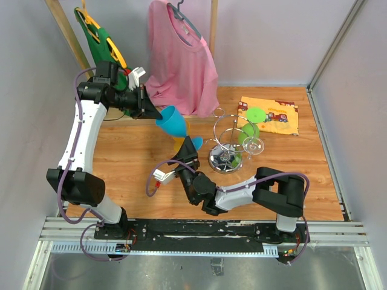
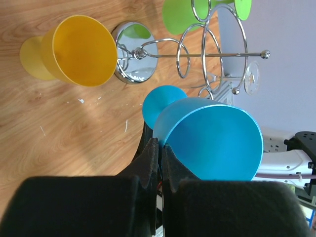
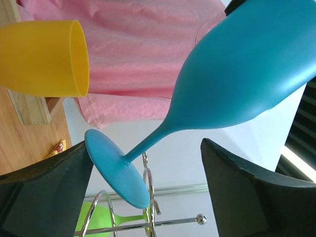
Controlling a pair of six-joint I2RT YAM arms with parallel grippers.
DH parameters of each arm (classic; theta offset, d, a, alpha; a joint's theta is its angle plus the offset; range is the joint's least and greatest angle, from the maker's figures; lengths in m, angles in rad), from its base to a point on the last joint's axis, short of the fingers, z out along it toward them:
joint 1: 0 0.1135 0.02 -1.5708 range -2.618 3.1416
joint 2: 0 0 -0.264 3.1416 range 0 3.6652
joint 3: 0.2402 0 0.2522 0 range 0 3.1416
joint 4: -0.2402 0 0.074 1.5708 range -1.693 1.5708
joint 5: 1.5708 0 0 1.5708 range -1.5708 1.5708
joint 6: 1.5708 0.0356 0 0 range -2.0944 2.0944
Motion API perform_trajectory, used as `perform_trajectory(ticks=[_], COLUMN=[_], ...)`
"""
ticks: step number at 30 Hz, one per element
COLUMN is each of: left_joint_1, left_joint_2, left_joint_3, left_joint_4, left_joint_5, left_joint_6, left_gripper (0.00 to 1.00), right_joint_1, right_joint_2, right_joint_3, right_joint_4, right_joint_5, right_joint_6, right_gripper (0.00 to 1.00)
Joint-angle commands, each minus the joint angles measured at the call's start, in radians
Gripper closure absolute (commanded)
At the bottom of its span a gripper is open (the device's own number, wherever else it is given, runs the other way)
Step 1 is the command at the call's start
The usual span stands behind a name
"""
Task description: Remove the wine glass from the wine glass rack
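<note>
A blue wine glass [image 1: 172,122] hangs tilted in the air, left of the silver wire rack [image 1: 230,140]. My left gripper [image 1: 158,113] is shut on the rim of its bowl [image 2: 212,140], the pads [image 2: 150,150] pinching the edge. My right gripper [image 1: 188,158] is open below it. In the right wrist view the blue stem and foot [image 3: 116,170] lie between the open gripper [image 3: 148,182], the foot close to the left finger [image 3: 44,187]. A green glass [image 1: 250,130] and a clear glass [image 1: 253,145] hang on the rack.
A yellow glass [image 1: 179,144] stands on the wooden table under the blue one, and shows in the left wrist view [image 2: 79,49]. A pink shirt [image 1: 181,66] hangs at the back. A yellow printed cloth [image 1: 271,115] lies at the back right. The rack's chrome base [image 2: 136,52] is by the yellow glass.
</note>
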Motion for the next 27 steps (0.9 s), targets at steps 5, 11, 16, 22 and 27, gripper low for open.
perform_trajectory(ticks=[5,11,16,22,27], left_joint_1=[-0.013,-0.014,-0.013,-0.013,-0.013], left_joint_2=[0.012,0.017,0.002,-0.003,0.008], left_joint_3=[0.054,0.082,0.074,0.071,0.1], left_joint_4=[-0.07,-0.07,-0.075,-0.075,-0.072], left_joint_5=[0.01,-0.029,-0.069,-0.113,-0.104], left_joint_6=[0.02,0.033,0.057,0.074,0.062], left_gripper=[1.0,1.0,1.0,1.0,1.0], right_joint_1=[0.011,0.01,0.011,0.013,0.017], right_joint_2=[-0.001,-0.037,-0.062,-0.117,-0.132], right_joint_3=[0.058,0.055,0.072,0.15,0.176], right_joint_4=[0.198,0.201,0.205,0.202,0.18], right_joint_5=[-0.033,-0.03,-0.001,0.033,0.042], right_joint_6=[-0.013,0.009,0.02,0.035,0.044], right_gripper=[0.02,0.0,0.02,0.02,0.02])
